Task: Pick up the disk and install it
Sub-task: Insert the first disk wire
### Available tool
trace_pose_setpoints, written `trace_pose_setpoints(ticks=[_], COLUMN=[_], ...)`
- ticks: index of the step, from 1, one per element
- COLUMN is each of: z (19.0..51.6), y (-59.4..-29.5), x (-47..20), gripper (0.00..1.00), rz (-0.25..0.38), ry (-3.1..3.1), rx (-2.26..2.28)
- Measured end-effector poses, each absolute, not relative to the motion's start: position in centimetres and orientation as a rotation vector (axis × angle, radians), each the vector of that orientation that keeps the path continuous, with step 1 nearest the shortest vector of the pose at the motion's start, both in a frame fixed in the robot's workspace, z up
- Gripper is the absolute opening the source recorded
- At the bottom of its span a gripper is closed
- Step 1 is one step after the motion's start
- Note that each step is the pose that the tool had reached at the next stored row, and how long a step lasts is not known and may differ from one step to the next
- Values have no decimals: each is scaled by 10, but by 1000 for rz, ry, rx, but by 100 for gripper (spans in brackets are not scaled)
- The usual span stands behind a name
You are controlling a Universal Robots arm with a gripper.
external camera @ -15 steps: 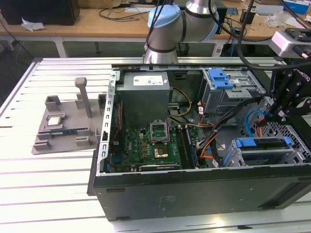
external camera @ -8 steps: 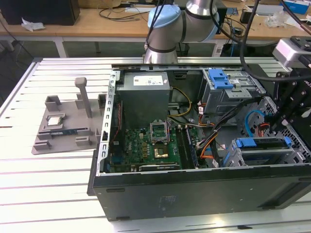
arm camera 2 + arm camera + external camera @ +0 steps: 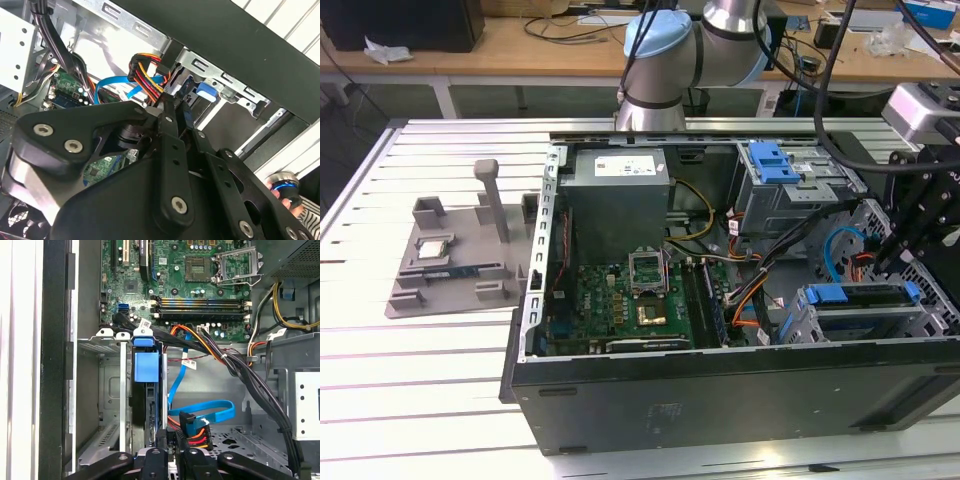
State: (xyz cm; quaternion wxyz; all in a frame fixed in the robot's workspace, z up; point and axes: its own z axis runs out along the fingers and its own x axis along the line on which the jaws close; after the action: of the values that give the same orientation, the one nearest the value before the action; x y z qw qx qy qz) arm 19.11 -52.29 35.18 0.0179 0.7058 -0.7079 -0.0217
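Standing edgewise in the drive cage (image 3: 107, 390), the disk (image 3: 149, 405) is beside the gripper (image 3: 169, 436); jamming is risked if tilted.

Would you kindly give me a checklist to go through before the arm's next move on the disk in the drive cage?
1. Disk in the drive cage: ok, it stands edge-on in a slot.
2. Hand at the disk's near end: ok.
3. Disk fully seated: cannot tell.
4. Cables clear of the hand: not ok, the orange-red connector and blue cable lie right beside it.
5. Case side open for access: ok.
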Motion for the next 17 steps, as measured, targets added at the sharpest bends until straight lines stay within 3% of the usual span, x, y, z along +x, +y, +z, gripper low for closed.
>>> trace_pose_setpoints(ticks=[4,5,17], z=[352,352,352], y=[-523,-523,-533], x=[191,191,191], gripper=[22,28,26], rz=[-67,-67,-74], ry=[-2199,-2199,-2202], rx=[2192,2192,2195])
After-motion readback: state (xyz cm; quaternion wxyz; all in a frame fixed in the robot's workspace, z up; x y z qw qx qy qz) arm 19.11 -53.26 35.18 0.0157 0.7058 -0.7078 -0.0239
